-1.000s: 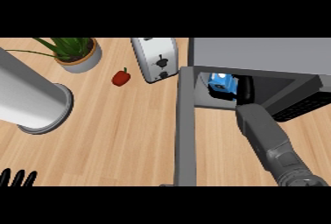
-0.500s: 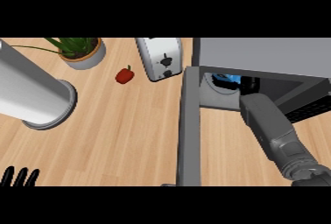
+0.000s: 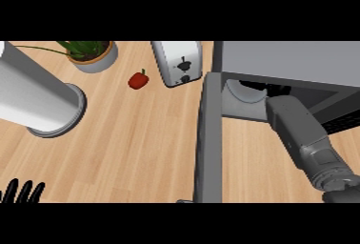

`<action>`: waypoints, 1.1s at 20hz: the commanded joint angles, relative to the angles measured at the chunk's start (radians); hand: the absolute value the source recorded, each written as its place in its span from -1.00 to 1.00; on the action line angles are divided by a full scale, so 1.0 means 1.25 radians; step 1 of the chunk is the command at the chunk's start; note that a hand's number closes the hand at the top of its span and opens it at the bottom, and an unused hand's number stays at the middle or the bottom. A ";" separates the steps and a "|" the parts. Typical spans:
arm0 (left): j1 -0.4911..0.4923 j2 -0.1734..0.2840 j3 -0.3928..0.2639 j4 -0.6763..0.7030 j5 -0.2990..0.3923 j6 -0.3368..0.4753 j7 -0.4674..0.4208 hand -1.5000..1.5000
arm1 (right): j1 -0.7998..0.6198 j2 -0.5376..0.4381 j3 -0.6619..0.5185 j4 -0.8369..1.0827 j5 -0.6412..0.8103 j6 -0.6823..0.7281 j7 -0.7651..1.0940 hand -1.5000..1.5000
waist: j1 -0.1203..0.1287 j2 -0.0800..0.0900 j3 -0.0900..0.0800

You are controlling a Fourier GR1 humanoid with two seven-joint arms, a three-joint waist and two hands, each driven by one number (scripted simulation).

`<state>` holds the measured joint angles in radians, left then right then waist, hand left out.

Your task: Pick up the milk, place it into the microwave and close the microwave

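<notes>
Reaching into the microwave (image 3: 288, 62), right forearm (image 3: 302, 133) beside open door (image 3: 209, 143)

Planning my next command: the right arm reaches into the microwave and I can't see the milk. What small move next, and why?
Probably draw the right forearm straight back out of the microwave. Its hand is partly hidden under the microwave's top, the milk does not show, and the door stands wide open; the door cannot swing shut while the arm crosses the opening.
</notes>
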<state>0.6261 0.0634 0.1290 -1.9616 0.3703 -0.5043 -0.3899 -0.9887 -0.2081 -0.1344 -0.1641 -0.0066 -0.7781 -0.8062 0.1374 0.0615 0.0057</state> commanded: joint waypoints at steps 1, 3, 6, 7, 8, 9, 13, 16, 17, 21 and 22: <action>0.000 -0.005 -0.014 -0.002 -0.006 -0.002 0.005 -1.00 | -0.018 -0.019 -0.012 0.007 0.004 -0.104 -0.018 1.00 | 0.014 0.006 0.000; -0.024 0.012 0.008 0.021 0.000 -0.008 -0.002 -1.00 | -0.026 -0.004 -0.015 0.012 0.006 -0.129 -0.013 1.00 | 0.009 0.004 -0.001; -0.020 0.012 0.002 0.009 0.001 -0.007 0.008 -1.00 | -0.031 0.002 -0.018 0.016 0.010 -0.152 -0.009 1.00 | 0.015 0.005 0.000; -0.037 -0.003 -0.011 0.013 -0.008 0.010 0.013 -1.00 | -0.040 -0.021 -0.014 0.020 0.017 -0.137 -0.003 1.00 | 0.014 0.010 0.000; -0.026 0.020 0.013 0.022 0.009 -0.007 0.014 -1.00 | -0.033 0.000 -0.021 0.016 0.012 -0.158 -0.011 1.00 | 0.015 0.006 0.000; -0.030 0.007 0.006 0.012 0.000 0.000 0.001 -1.00 | 0.057 -0.062 -0.001 0.125 0.043 -0.262 0.119 1.00 | 0.000 0.030 -0.013; -0.050 0.015 0.003 0.009 -0.008 -0.001 0.006 -1.00 | 0.074 -0.066 0.070 0.129 0.116 -0.339 0.224 -1.00 | 0.032 0.031 -0.009; -0.063 0.014 0.002 0.013 -0.015 0.009 0.013 -1.00 | 0.080 -0.069 0.106 0.130 0.156 -0.352 0.317 -1.00 | 0.030 0.025 -0.009; -0.067 0.019 0.001 0.018 -0.018 0.003 0.011 -1.00 | 0.072 -0.059 0.115 0.130 0.167 -0.363 0.340 -1.00 | 0.040 0.027 -0.009; -0.058 0.017 -0.004 0.026 -0.016 0.002 0.022 -1.00 | -0.022 0.015 0.152 0.120 0.200 -0.157 0.219 -1.00 | 0.039 0.008 0.001; -0.079 0.018 0.004 0.044 -0.018 0.004 0.013 -1.00 | -0.028 0.014 0.152 0.117 0.200 -0.145 0.216 -1.00 | 0.035 0.011 0.000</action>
<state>0.5478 0.0841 0.1294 -1.9294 0.3550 -0.5024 -0.3713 -0.9930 -0.2191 0.0315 -0.0219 0.2200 -1.0257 -0.5262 0.1871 0.0775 0.0002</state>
